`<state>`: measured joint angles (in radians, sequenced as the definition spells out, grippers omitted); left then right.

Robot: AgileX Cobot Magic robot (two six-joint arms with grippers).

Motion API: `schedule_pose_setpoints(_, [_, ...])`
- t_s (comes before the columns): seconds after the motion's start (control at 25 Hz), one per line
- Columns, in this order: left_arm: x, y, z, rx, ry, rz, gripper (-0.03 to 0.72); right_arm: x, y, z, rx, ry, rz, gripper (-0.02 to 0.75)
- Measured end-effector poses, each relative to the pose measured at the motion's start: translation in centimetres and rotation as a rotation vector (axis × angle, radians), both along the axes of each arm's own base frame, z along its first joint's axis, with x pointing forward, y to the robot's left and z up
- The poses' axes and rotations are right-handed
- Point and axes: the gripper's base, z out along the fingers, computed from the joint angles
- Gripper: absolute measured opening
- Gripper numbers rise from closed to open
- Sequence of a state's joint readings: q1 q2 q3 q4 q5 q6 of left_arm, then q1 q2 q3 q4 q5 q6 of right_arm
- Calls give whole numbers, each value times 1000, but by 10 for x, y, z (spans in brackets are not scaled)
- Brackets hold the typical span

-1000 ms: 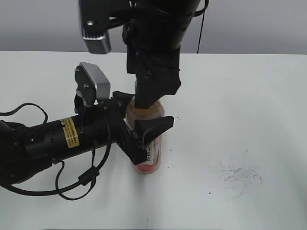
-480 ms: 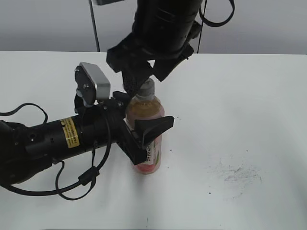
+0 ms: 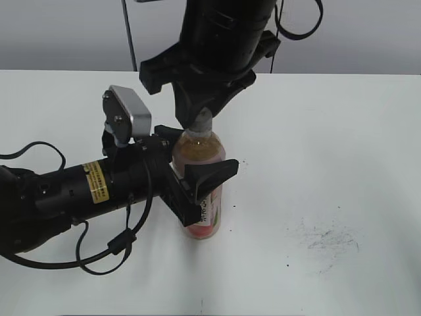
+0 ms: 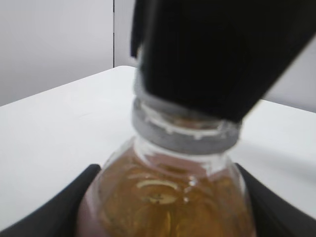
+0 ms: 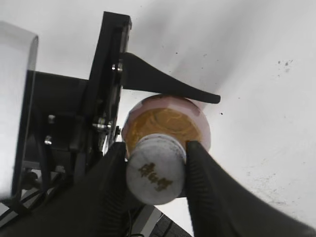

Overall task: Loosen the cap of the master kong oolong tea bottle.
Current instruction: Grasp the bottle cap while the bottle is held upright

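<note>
The master kong oolong tea bottle (image 3: 197,153) stands upright on the white table, amber tea showing above a pink label. My left gripper (image 3: 196,158) comes in from the left and is shut on its body. Both black fingers (image 4: 64,210) press the bottle's (image 4: 168,197) shoulder. My right gripper (image 3: 201,122) reaches down from above. Its two fingers touch opposite sides of the white-grey cap (image 5: 154,170), so the right gripper (image 5: 157,172) is shut on it. The cap (image 3: 202,120) peeks out below the black fingers, and its lower ring (image 4: 182,136) shows under the right gripper.
The white table (image 3: 342,145) spreads to the right, with dark smudges (image 3: 329,240) at the front right. The left arm's silver camera housing (image 3: 128,118) and a black cable loop (image 3: 122,240) lie left of the bottle.
The right gripper turned about the bottle's neck, then its fingers closed in onto the cap. The left gripper and the bottle stayed where they were.
</note>
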<state>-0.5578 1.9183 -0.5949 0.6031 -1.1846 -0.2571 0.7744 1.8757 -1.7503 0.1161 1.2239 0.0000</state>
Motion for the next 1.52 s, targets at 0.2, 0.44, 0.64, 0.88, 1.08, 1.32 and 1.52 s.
schedule_pose_setpoints(0.2, [0,0,0,1,1,1,447,0,0,0,-17,-43,148,270])
schedule_pose_setpoints(0.44, [0,0,0,0,1,1,447,-1,1,1,-74,-172,572,270])
schedule_pose_setpoints(0.64, [0,0,0,0,1,1,447,-1,1,1,-130,-301,991,270])
schedule_pose_setpoints(0.88, [0,0,0,0,1,1,447,-2,1,1,-189,-434,1430,270])
schedule_pose_setpoints(1.08, [0,0,0,0,2,3,447,-2,1,1,-231,-527,1727,270])
schedule_pose_setpoints(1.32, [1,0,0,-1,5,7,447,-2,1,1,-296,-671,2172,270])
schedule_pose_setpoints(1.52, [1,0,0,-2,6,9,447,-2,1,1,-321,-735,2362,270])
